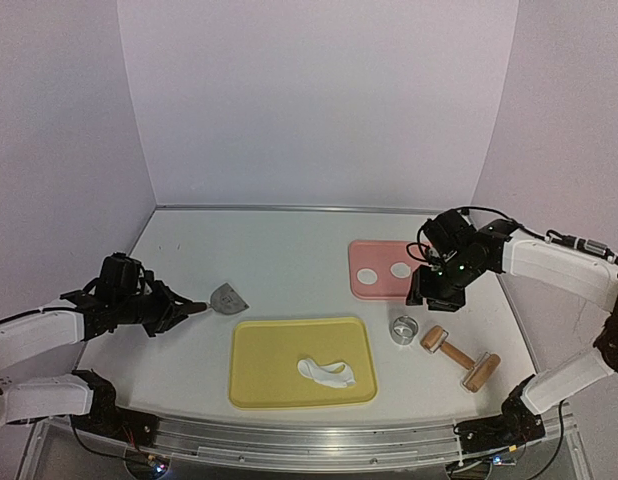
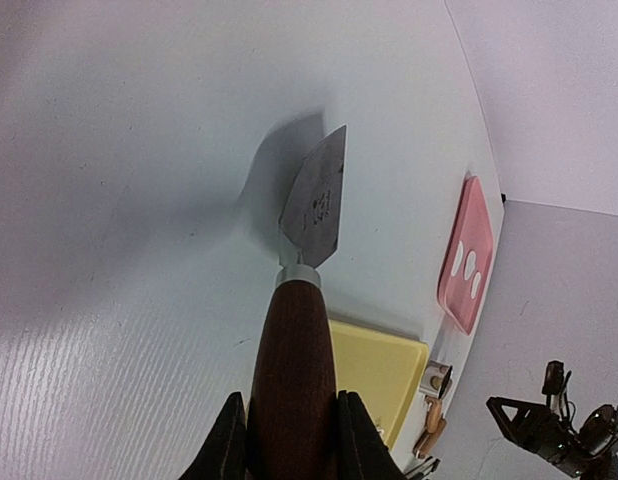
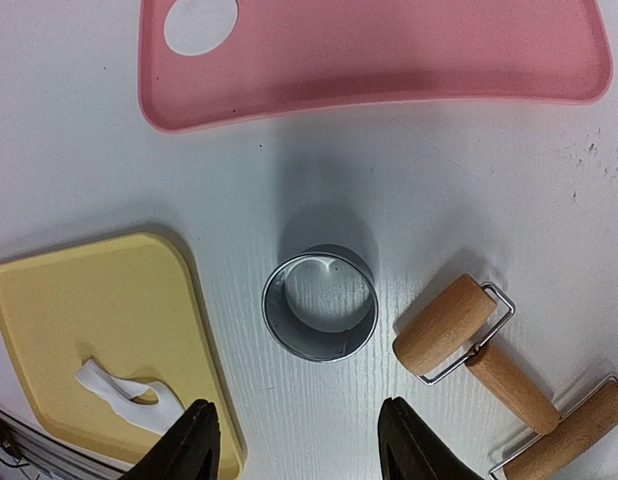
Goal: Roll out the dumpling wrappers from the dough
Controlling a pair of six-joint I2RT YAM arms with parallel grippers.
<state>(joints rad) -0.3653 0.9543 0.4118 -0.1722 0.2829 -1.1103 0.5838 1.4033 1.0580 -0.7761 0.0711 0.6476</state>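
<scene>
Three round white dumpling wrappers (image 1: pixel 367 274) (image 1: pixel 401 270) lie on the pink tray (image 1: pixel 384 291); one wrapper (image 3: pixel 201 24) shows in the right wrist view. An irregular dough piece (image 1: pixel 326 372) with holes in it lies on the yellow tray (image 1: pixel 274 355). My left gripper (image 1: pixel 174 308) is shut on the brown wooden handle (image 2: pixel 294 370) of a scraper, whose metal blade (image 1: pixel 227 298) is held up above the table near the yellow tray's back left corner. My right gripper (image 1: pixel 434 295) hangs open above the metal ring cutter (image 3: pixel 319 347), with nothing between its fingers.
A wooden roller (image 1: pixel 459 358) lies right of the ring cutter (image 1: pixel 404 328), near the table's front right. White walls enclose the table at the back and both sides. The yellow tray's corner (image 3: pixel 89 310) sits just left of my right fingers.
</scene>
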